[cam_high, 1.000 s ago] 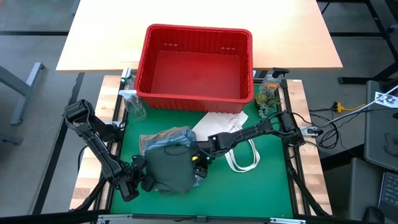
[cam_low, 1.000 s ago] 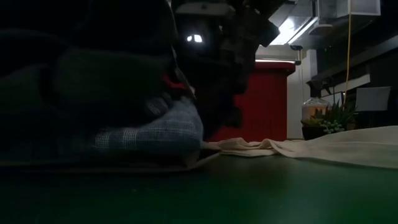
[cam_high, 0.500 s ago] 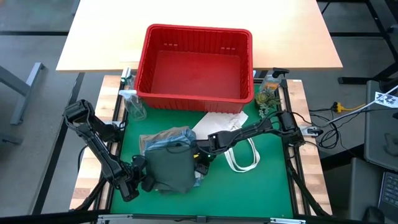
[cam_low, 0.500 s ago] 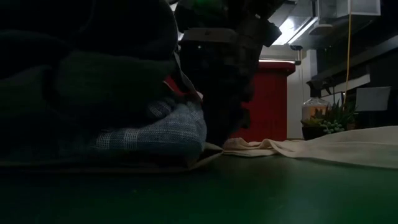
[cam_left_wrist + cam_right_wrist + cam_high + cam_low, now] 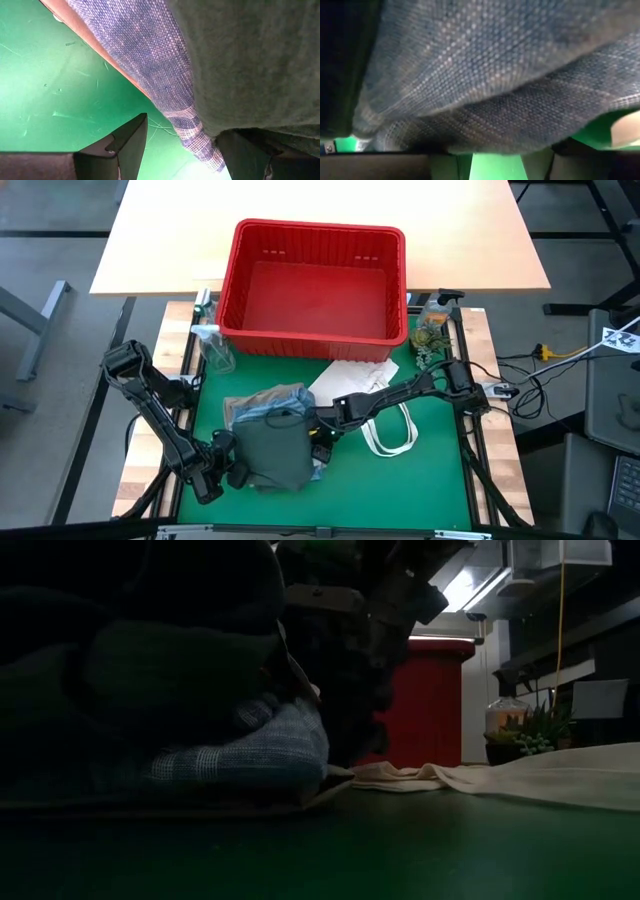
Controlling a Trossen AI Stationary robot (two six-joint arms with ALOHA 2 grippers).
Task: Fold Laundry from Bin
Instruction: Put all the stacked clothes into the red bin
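Observation:
A folded pile lies on the green mat: the dark green garment (image 5: 275, 452) on top, the blue-white striped shirt (image 5: 268, 402) under it, and a tan layer (image 5: 90, 35) at the bottom. My left gripper (image 5: 232, 472) stands open at the pile's near left corner, with the striped edge (image 5: 197, 137) and the green garment (image 5: 250, 65) between its fingers. My right gripper (image 5: 320, 434) is open at the pile's right side. The red bin (image 5: 315, 227) stands at the far side, with no cloth showing in it. My left gripper: I cannot tell whether its fingers touch the cloth between them. My right gripper comes slanting down from the table's right, its fingertips (image 5: 535, 161) against the striped shirt's rounded fold (image 5: 300, 745) on the pile's right side. The cloth fills its wrist view. I cannot tell whether any layer lies between the fingers.
A flat white tote bag (image 5: 352, 380) lies right of the pile, its loop handles (image 5: 395, 435) toward the near edge. A spray bottle (image 5: 212, 345) and a potted plant (image 5: 430, 332) flank the bin. Bare green mat (image 5: 430, 470) is at the near right.
My right gripper has sunk a little toward the mat beside the pile's right side. The striped fold there has bulged slightly. The pile otherwise lies as before.

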